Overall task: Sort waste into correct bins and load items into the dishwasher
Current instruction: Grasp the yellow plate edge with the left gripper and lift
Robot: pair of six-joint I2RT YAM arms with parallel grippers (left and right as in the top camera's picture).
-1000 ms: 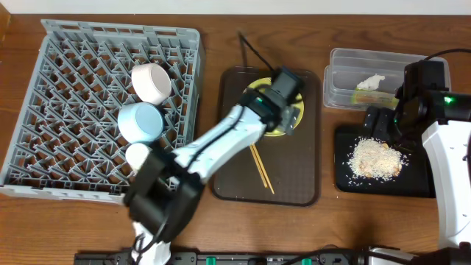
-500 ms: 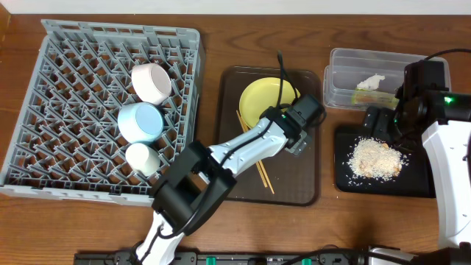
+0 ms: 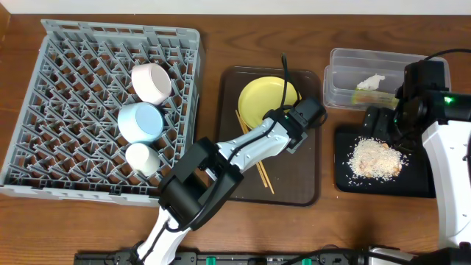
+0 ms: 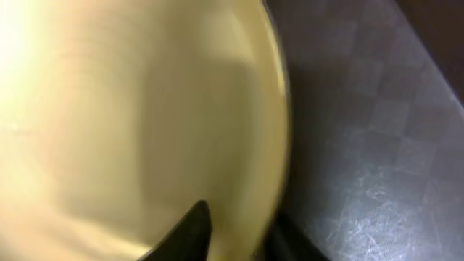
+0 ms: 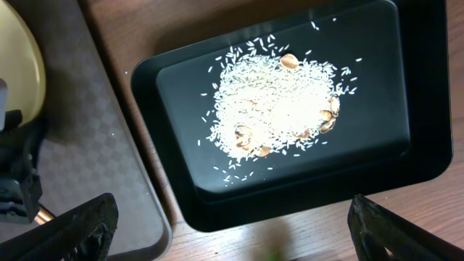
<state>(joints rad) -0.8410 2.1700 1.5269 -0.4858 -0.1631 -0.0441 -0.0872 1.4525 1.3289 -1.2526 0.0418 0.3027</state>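
Yellow plate (image 3: 261,103) sits on the brown tray (image 3: 294,184), with the left gripper (image 3: 298,126) at its near-right rim. Can't tell if it's pinching. The plate looks stiff, light and slick, so I'd grab the rim squarely. Farther over, the right gripper (image 5: 232,232) hangs wide open above the black tray (image 5: 362,87).

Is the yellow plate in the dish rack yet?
Out. The yellow plate lies on the brown tray, beside the grey rack and not touching it.
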